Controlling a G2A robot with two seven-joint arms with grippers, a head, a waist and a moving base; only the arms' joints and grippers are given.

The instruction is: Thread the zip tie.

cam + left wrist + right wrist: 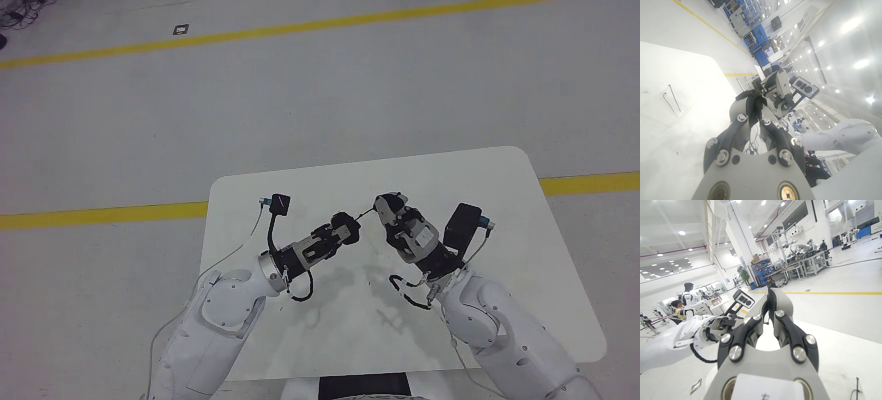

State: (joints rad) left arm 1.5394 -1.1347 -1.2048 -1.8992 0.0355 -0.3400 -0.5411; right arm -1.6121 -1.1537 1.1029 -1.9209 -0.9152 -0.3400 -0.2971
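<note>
A thin black zip tie [362,213] is held in the air above the middle of a white tabletop [500,200], stretched between two robot grippers whose tips are a short gap apart. The right gripper [769,300] has its fingers pressed together on the tie, and the tie's small head [769,284] pokes out just past the fingertips. The left gripper [753,103], its tips wrapped in black, faces it from the left. Its fingers are also drawn together, at the tie's other end. In the top view both grippers sit near the tabletop's centre, the left gripper [350,228] slightly nearer than the right gripper [383,208]. On the tabletop lies a shallow clear tray [657,113]. It holds two spare ties side by side, one straight [675,98] and one hooked at its end [670,106].
</note>
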